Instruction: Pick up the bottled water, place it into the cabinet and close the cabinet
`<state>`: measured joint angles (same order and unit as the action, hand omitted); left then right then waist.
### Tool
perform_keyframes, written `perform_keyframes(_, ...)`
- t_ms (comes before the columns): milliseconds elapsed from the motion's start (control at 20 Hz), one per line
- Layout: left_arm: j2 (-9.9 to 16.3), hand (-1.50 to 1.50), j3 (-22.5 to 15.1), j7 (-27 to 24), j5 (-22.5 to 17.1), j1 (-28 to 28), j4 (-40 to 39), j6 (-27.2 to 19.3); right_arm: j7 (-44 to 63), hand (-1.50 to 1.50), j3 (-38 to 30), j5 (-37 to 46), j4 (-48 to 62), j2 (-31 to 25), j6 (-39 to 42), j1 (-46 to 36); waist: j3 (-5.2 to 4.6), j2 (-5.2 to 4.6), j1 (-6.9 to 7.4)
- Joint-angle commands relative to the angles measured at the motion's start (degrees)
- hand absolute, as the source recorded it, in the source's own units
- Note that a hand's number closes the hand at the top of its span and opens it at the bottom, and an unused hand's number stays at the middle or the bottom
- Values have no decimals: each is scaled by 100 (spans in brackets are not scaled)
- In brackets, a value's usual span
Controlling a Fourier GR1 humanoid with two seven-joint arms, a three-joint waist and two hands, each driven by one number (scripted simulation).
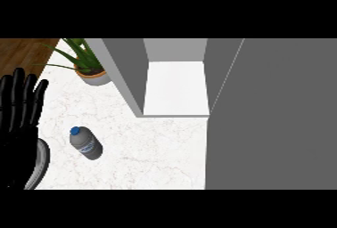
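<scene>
White marble counter [151, 151] bears bottle [85, 143], potted plant [89, 67].

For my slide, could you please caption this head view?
Open left hand rests at the left edge beside a standing blue-capped grey water bottle; the open grey cabinet waits beyond.

a white marble counter [158, 151] is stretching across the lower middle of the head view, its surface showing faint grey veins. a potted plant [85, 62] is standing at the counter's far left corner, its long green leaves spreading upward and leftward out of a pale round pot. a strip of brown wooden floor [23, 53] is showing beyond the counter's left edge, at the upper left.
</scene>
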<state>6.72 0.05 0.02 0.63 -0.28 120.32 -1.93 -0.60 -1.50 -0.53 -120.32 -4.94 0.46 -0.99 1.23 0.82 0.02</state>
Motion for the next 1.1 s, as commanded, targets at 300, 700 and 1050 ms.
perform_keyframes(300,-642,-150,37,1571,700,465,388,-1538,330,-150,583,-603,-495,91,647,1304,-112,-56,-27)
perform_keyframes(700,-668,-150,-1528,2516,1865,1024,1410,-2665,459,-150,1081,-634,-1901,21,1020,2947,-117,-58,-69)
perform_keyframes(1050,-578,-150,-2372,2987,2490,1757,2313,-2797,952,-150,407,-1487,-2554,-245,1199,3140,-120,-53,-6)
